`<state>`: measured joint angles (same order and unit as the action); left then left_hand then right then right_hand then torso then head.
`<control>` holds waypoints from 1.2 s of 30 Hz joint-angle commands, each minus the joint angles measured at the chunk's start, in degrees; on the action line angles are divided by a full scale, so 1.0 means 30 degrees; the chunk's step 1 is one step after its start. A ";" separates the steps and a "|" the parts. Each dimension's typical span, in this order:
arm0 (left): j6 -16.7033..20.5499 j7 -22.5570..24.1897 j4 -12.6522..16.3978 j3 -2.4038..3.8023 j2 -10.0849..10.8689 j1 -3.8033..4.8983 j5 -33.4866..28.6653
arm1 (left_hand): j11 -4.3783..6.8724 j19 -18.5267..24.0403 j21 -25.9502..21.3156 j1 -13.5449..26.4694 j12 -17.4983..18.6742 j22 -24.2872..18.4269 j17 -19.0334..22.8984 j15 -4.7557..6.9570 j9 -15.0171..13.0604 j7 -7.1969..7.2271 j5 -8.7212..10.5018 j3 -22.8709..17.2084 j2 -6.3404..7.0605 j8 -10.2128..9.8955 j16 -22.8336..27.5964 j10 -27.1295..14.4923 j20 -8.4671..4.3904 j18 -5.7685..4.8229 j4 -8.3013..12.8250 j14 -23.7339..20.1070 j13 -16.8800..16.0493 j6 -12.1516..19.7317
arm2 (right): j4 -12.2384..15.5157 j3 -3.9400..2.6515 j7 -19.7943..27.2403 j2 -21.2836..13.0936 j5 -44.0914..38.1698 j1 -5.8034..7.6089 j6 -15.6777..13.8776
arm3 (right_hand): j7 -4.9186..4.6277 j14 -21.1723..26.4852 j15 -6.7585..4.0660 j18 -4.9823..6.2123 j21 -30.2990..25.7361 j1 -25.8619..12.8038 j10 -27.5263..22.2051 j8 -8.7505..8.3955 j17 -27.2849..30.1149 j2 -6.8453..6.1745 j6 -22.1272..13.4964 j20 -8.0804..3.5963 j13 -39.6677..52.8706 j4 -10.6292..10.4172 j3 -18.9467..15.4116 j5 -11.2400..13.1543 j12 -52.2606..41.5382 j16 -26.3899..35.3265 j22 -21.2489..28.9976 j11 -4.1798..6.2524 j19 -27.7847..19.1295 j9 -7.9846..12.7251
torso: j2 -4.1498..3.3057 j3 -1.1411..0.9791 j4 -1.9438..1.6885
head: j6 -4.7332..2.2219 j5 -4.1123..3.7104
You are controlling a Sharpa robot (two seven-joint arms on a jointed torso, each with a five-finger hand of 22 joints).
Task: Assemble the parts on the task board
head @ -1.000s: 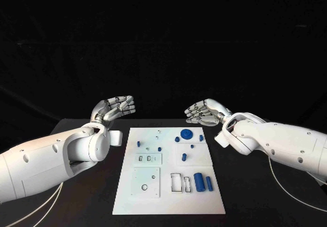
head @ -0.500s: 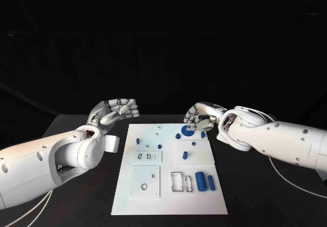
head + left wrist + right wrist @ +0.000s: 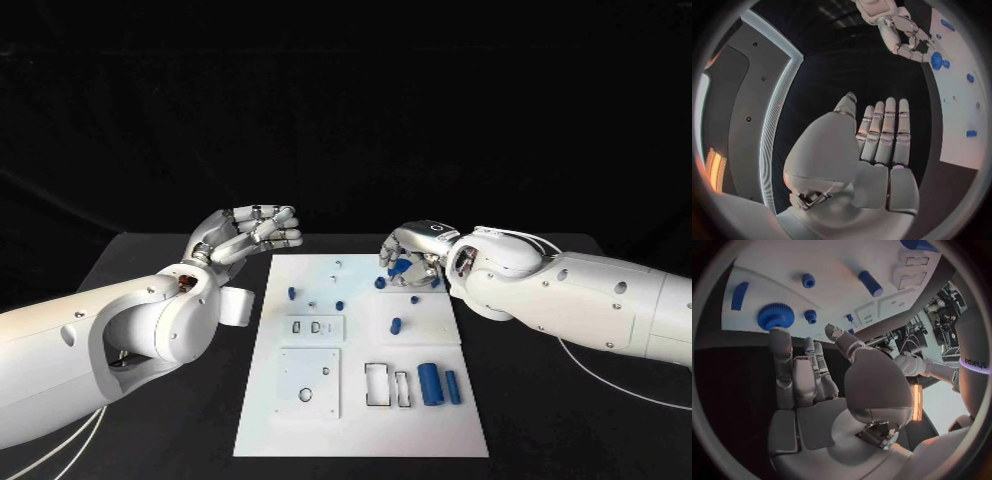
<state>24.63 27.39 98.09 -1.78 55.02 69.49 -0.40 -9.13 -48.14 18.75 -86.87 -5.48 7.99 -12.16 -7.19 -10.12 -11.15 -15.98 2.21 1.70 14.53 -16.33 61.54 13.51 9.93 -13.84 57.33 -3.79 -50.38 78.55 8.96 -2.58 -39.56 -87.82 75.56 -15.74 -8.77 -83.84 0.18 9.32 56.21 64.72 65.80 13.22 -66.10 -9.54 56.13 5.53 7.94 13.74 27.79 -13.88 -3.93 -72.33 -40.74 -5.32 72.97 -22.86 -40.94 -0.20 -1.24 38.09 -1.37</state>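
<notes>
Right hand (image 3: pixel 408 252) has swung in over the far right corner of the task board (image 3: pixel 361 400) since a second ago, when it hung off the board's edge. Now it sits right above the blue gear (image 3: pixel 392 269), which is mostly hidden under the fingers in the head view. Left hand (image 3: pixel 248 234) has barely shifted, raised off the far left corner with its fingers curled a bit more and nothing in them. Near the front of the board a blue cylinder (image 3: pixel 428 382) lies next to a thinner blue pin (image 3: pixel 453 387), and small blue pegs (image 3: pixel 291 293) dot the far half.

Left wrist view: left hand (image 3: pixel 879 145) is flat with fingers straight and side by side, empty, off the board's edge. The right hand (image 3: pixel 904 35) shows across the way, fingertips at the gear (image 3: pixel 936 60).

Right wrist view: right hand (image 3: pixel 811 385) is mostly closed, fingers curled toward the gear (image 3: pixel 776 315); one fingertip (image 3: pixel 779 335) is just beside it, can't tell if it touches. A blue bar (image 3: pixel 739 295) lies near the gear.
</notes>
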 commanded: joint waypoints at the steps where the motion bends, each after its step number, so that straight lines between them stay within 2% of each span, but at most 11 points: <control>1: -0.0463 0.0075 0.0147 0.0024 0.0001 0.0092 0.0034 | -0.0062 -0.0120 -0.0095 0.0062 0.0125 -0.0027 -0.0037 -0.0019 0.0001 -0.0086 0.0072 -0.0010 0.0124 -0.0083 0.0125 -0.0033 -0.0015 0.0135 -0.0130 -0.0175 -0.0006 0.0034 | -0.0121 -0.0006 -0.0821 0.0128 -0.1375 -0.0009 0.0563 | -0.0052 -0.0814 0.0090 -0.0424 0.0733 0.0006 -0.0152 -0.0124 -0.0480 -0.0162 -0.0052 0.0182 0.0052 -0.0127 0.0026 -0.0073 0.0052 -0.0521 -0.0910 -0.0035 0.0087 -0.0079 | -0.0276 0.0025 -0.0081 | -0.0035 -0.0047; 4: -0.0481 0.0072 0.0178 0.0026 -0.0001 0.0148 0.0032 | -0.0069 -0.0110 -0.0109 0.0069 0.0142 -0.0037 -0.0042 -0.0029 0.0001 -0.0093 0.0074 -0.0002 0.0125 -0.0093 0.0146 -0.0040 -0.0009 0.0132 -0.0138 -0.0200 -0.0007 0.0045 | -0.0180 -0.0006 -0.0920 0.0224 -0.1474 -0.0026 0.0663 | -0.0065 -0.0910 0.0115 -0.0537 0.1534 0.0037 -0.0162 -0.0191 -0.1044 -0.0146 -0.0052 0.0220 0.0088 -0.0161 0.0090 -0.0083 0.0050 -0.1112 -0.1918 -0.0050 0.0243 -0.0163 | -0.0330 0.0041 -0.0098 | -0.0005 -0.0058; 10: -0.0509 0.0060 0.0174 0.0029 0.0027 0.0263 0.0025 | -0.0074 -0.0102 -0.0120 0.0076 0.0153 -0.0045 -0.0046 -0.0035 0.0001 -0.0097 0.0076 0.0003 0.0125 -0.0098 0.0161 -0.0043 -0.0005 0.0129 -0.0144 -0.0217 -0.0008 0.0050 | -0.0422 -0.0004 -0.1111 0.0444 -0.1650 -0.0059 0.0926 | -0.0062 -0.1012 0.0144 -0.0677 0.2497 0.0095 -0.0168 -0.0245 -0.1731 -0.0096 0.0015 0.0268 0.0126 -0.0210 0.0256 -0.0219 0.0051 -0.1819 -0.3135 -0.0063 0.0421 -0.0290 | -0.0438 0.0073 -0.0109 | -0.0100 -0.0086; 14: -0.0541 0.0029 0.0170 0.0029 0.0037 0.0307 0.0021 | -0.0083 -0.0087 -0.0139 0.0089 0.0173 -0.0059 -0.0052 -0.0047 -0.0001 -0.0106 0.0083 0.0014 0.0123 -0.0107 0.0189 -0.0050 0.0003 0.0126 -0.0157 -0.0249 -0.0011 0.0059 | -0.0612 -0.0002 -0.1209 0.0547 -0.1746 -0.0079 0.1055 | -0.0064 -0.1032 0.0158 -0.0701 0.2733 0.0095 -0.0192 -0.0267 -0.1896 -0.0068 0.0036 0.0286 0.0132 -0.0250 0.0326 -0.0246 0.0060 -0.2009 -0.3418 -0.0072 0.0427 -0.0336 | -0.0507 0.0069 -0.0133 | -0.0144 -0.0095; 17: -0.0568 0.0002 0.0177 0.0029 0.0052 0.0329 0.0017 | -0.0087 -0.0079 -0.0149 0.0097 0.0183 -0.0066 -0.0056 -0.0052 -0.0001 -0.0109 0.0090 0.0020 0.0122 -0.0111 0.0203 -0.0053 0.0007 0.0124 -0.0164 -0.0266 -0.0012 0.0063 | -0.0734 -0.0001 -0.1241 0.0633 -0.1788 -0.0105 0.1139 | -0.0062 -0.1047 0.0164 -0.0720 0.2853 0.0087 -0.0197 -0.0268 -0.2003 -0.0050 0.0058 0.0294 0.0136 -0.0277 0.0353 -0.0249 0.0059 -0.2110 -0.3573 -0.0074 0.0446 -0.0357 | -0.0562 0.0041 -0.0113 | -0.0175 -0.0067; 23: -0.0613 -0.0050 0.0205 0.0029 0.0081 0.0369 0.0010 | -0.0100 -0.0057 -0.0180 0.0121 0.0216 -0.0089 -0.0068 -0.0069 -0.0005 -0.0119 0.0119 0.0037 0.0111 -0.0122 0.0245 -0.0062 0.0019 0.0120 -0.0188 -0.0313 -0.0016 0.0071 | -0.0861 0.0001 -0.1277 0.0792 -0.1814 -0.0141 0.1190 | -0.0051 -0.1075 0.0170 -0.0753 0.3107 0.0053 -0.0172 -0.0273 -0.2195 -0.0009 0.0101 0.0309 0.0150 -0.0355 0.0411 -0.0240 0.0045 -0.2307 -0.3893 -0.0070 0.0482 -0.0406 | -0.0665 0.0041 -0.0096 | -0.0256 -0.0041; 28: -0.0656 -0.0096 0.0206 0.0030 0.0076 0.0416 0.0008 | -0.0106 -0.0047 -0.0193 0.0129 0.0231 -0.0098 -0.0073 -0.0076 -0.0006 -0.0123 0.0135 0.0045 0.0110 -0.0127 0.0263 -0.0069 0.0025 0.0118 -0.0195 -0.0334 -0.0016 0.0077 | -0.0990 0.0002 -0.1268 0.0941 -0.1797 -0.0151 0.1171 | -0.0038 -0.1088 0.0174 -0.0774 0.3310 0.0009 -0.0129 -0.0276 -0.2319 0.0042 0.0147 0.0322 0.0166 -0.0462 0.0471 -0.0206 0.0032 -0.2459 -0.4142 -0.0063 0.0485 -0.0460 | -0.0749 0.0040 -0.0118 | -0.0282 -0.0036; 36: -0.0702 -0.0171 0.0193 0.0030 0.0100 0.0473 0.0008 | -0.0112 -0.0037 -0.0207 0.0133 0.0247 -0.0109 -0.0080 -0.0083 -0.0008 -0.0128 0.0157 0.0054 0.0110 -0.0134 0.0282 -0.0075 0.0030 0.0117 -0.0200 -0.0353 -0.0018 0.0084 | -0.0997 0.0001 -0.1232 0.1127 -0.1708 -0.0168 0.0952 | -0.0003 -0.1122 0.0154 -0.0817 0.3657 -0.0063 0.0099 -0.0295 -0.2568 0.0094 0.0175 0.0324 0.0218 -0.0637 0.0575 -0.0200 -0.0036 -0.2721 -0.4585 -0.0023 0.0529 -0.0540 | -0.0832 0.0025 -0.0085 | -0.0279 -0.0014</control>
<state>23.75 26.82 98.51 -1.75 55.33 70.79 -0.43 -9.13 -48.13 18.33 -86.88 -5.00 7.75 -12.31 -7.39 -10.10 -11.35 -15.76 2.37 1.70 14.26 -15.86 61.54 13.51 9.81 -14.00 56.70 -3.77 -50.17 75.52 8.97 -6.01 -36.29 -92.17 75.09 -13.26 -8.76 -84.05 0.40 7.53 66.88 64.71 65.62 12.73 -73.70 -9.51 56.13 6.58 8.52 12.09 29.44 -14.33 -3.93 -80.14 -54.32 -5.50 74.18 -24.42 -43.26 -0.13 -1.51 37.28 -1.40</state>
